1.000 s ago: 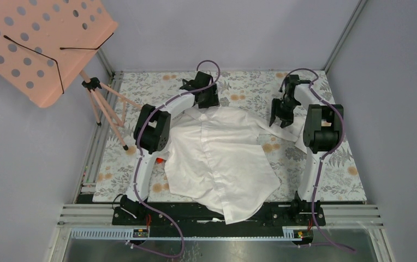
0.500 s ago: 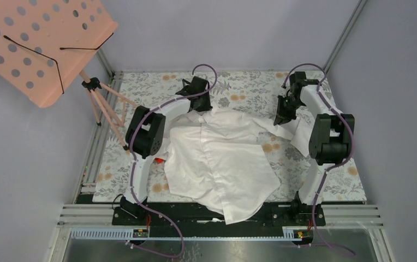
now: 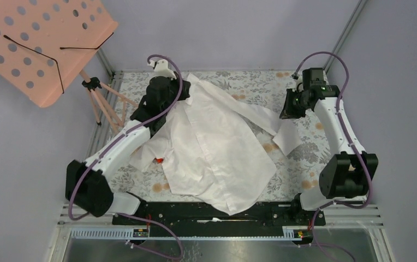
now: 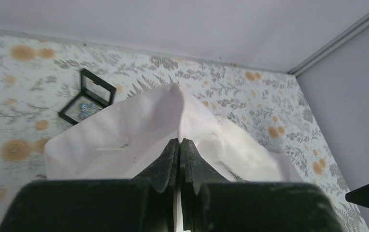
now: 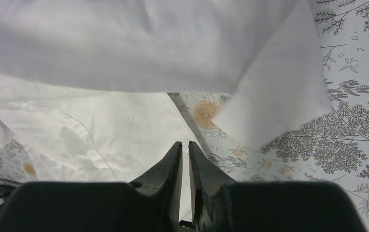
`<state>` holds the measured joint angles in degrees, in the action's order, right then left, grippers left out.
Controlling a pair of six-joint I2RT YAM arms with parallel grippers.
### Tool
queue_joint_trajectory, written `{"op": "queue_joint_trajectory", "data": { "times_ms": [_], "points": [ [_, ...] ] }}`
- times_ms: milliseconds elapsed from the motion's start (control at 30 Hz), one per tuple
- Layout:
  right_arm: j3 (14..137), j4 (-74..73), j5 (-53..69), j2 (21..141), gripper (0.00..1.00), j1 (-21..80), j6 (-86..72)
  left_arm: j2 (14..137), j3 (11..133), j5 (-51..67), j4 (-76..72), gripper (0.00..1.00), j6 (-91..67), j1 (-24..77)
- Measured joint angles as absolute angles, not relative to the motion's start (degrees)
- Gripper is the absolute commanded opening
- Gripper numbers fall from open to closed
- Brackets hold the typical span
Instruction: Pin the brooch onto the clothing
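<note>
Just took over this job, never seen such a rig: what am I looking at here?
Two robot arms stand at a flower-patterned table. One picture looks down from above; the other two come from cameras on each wrist, showing that arm's own fingers. A white shirt lies on it, partly lifted, with a small black case beside it. The left gripper is shut on a raised fold of the shirt; the right gripper holds nothing.

A small black square case (image 4: 87, 96) at the edge of the shirt (image 3: 217, 153) holds something glittery, too blurred to name. A red scrap (image 3: 159, 160) peeks from under the shirt on the left arm's side, too small to identify. No cloth sits between the nearly touching fingers of the right gripper (image 5: 183, 145).
</note>
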<state>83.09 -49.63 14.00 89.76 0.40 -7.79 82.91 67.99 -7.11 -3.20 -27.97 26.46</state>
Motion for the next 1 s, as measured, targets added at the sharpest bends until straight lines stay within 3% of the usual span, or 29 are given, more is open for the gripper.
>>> {"op": "queue_joint_trajectory", "data": {
  "times_ms": [100,300,500,733,1000],
  "points": [
    [80.1,-47.7,14.0,85.4,0.24,1.3,-8.9,74.7,63.2,-9.6,-3.8,0.0,-26.8,26.1],
    [72.3,-43.8,8.8,81.2,0.55,2.9,-11.6,61.7,54.9,-13.9,-1.8,0.0,-25.2,24.3],
    [66.3,-40.8,2.4,82.5,0.7,10.3,-12.9,56.9,51.4,-13.7,0.8,0.0,-24.8,23.8],
    [65.7,-33.7,-4.1,92.1,0.71,20.0,-19.5,55.4,50.1,-12.5,3.4,0.0,-24.9,23.8],
    [76.2,-31.7,-12.2,108.0,0.72,23.3,-25.5,54.7,50.1,-12.2,4.6,0.0,-25.4,23.8]
  ]
}}
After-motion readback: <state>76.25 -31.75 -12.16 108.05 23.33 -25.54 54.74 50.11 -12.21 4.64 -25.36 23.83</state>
